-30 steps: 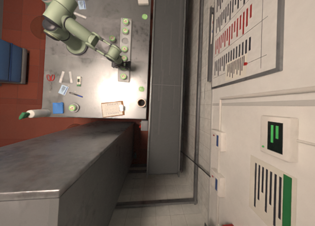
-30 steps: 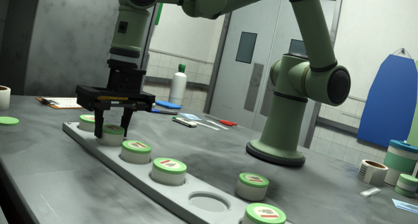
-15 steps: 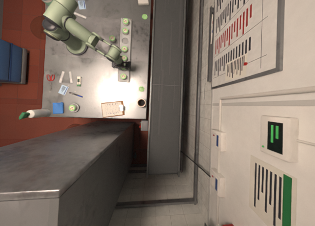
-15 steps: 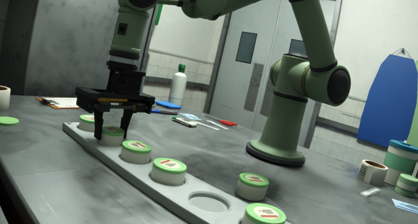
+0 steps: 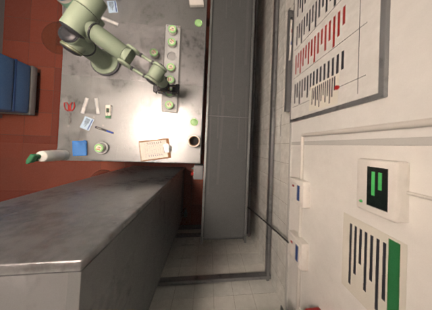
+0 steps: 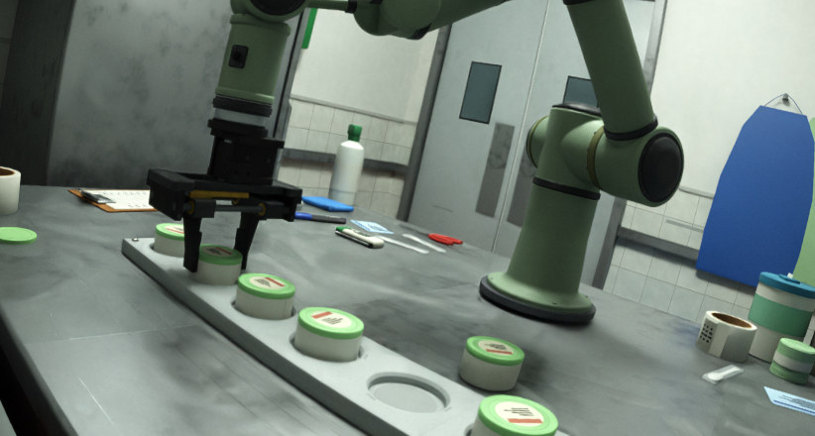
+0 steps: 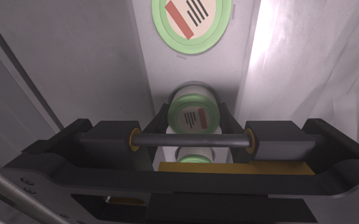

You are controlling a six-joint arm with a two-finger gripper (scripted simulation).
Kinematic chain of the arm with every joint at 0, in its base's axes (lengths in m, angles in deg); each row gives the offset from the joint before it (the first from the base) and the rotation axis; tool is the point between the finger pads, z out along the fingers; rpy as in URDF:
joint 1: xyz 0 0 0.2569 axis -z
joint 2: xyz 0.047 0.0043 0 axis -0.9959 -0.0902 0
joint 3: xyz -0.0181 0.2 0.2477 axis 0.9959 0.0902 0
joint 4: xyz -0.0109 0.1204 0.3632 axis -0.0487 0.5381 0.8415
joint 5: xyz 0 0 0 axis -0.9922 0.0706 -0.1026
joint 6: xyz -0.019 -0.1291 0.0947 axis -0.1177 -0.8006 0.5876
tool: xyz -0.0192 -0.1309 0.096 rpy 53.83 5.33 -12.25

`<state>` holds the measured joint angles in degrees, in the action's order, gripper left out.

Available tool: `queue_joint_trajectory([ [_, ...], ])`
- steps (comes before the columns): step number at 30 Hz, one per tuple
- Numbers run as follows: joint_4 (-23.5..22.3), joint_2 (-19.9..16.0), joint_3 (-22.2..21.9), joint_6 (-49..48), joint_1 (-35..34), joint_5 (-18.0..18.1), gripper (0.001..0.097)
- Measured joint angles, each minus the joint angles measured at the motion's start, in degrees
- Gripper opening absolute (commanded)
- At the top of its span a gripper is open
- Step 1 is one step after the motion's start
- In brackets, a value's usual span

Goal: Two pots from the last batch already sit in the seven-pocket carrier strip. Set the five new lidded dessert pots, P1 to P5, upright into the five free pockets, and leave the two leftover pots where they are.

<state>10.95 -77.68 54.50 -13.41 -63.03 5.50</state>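
A green-lidded dessert pot (image 6: 216,264) (image 7: 193,117) sits upright in the second pocket from the far end of the grey carrier strip (image 6: 296,342) (image 5: 171,68), between the end pot (image 6: 170,239) and the following filled pockets (image 6: 265,295) (image 6: 329,333). One pocket (image 6: 406,394) (image 5: 171,55) stands empty. Another pot (image 6: 516,418) fills a pocket at the near edge of the second side camera's view. A loose pot (image 6: 491,362) (image 5: 154,52) stands on the table beside the strip, toward the arm's base. My gripper (image 6: 218,246) (image 7: 193,119) (image 5: 170,89) is closed around the pot in the second pocket.
Behind the strip lie a clipboard (image 6: 114,199), a white bottle (image 6: 347,166), a pen and red scissors (image 6: 444,239). A separate pot (image 5: 100,147) sits near a blue cloth. Loose green lids (image 6: 17,235) (image 5: 198,22) lie on the table. Tape rolls and tubs (image 6: 781,314) stand at the right.
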Motion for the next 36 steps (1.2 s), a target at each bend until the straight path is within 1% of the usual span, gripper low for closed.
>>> queue_joint_trajectory([
  [27,0.0,0.01,-0.02,0.0,0.0,0.0,0.0803],
  [28,0.0,0.01,-0.02,0.0,0.0,0.0,0.0818],
  [36,0.0,0.0,-0.01,0.0,0.0,0.0,0.0818],
])
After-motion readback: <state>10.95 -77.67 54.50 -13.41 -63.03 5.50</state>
